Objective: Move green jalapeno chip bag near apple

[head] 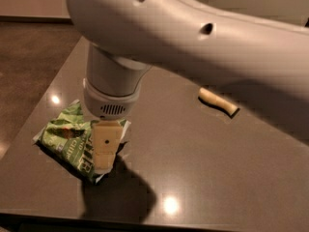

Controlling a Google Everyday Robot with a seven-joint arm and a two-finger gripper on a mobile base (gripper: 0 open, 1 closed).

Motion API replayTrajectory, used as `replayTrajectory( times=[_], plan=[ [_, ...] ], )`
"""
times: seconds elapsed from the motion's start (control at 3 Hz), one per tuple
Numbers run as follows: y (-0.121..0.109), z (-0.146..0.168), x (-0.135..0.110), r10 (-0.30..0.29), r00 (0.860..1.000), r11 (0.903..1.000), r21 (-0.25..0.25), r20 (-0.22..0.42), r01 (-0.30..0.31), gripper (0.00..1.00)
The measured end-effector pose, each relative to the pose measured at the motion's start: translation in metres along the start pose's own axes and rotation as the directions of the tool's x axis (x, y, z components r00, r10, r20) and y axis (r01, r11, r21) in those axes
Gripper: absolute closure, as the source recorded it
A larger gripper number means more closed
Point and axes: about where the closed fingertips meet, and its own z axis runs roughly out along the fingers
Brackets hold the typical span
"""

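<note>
Camera view: the table (207,168) is dark grey and glossy, with two small bright glints of light on it, one at the left by the bag and one at the near edge. To the left of the table runs a brown floor (29,52), and a strip of pale wall (29,1) shows at the far left. My arm (203,30) crosses the whole upper part of the view from the right, and my wrist (113,81) points down at the table's left side. My gripper (104,158) hangs over the right end of the bag (65,139), which lies crumpled on the near left of the table. Whether I touch the bag I cannot tell; my gripper is open. My shadow (118,197) falls dark on the table just near of the gripper.

My gripper covers the bag's right part. To the right, well apart, lies the sponge (218,102), its far side cut off by my arm. The arm hides most of the far table, and I cannot make out the apple.
</note>
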Motion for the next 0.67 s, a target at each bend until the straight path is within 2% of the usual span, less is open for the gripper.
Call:
replayTrajectory(
  times=[0.33, 0.67],
  plan=[
    [-0.003, 0.027, -0.005, -0.014, 1.0, 0.9994, -0.033, -0.022, 0.014, 0.0],
    [-0.004, 0.039, -0.004, -0.02, 0.999, 0.9984, -0.054, -0.036, 0.018, 0.0]
  ],
)
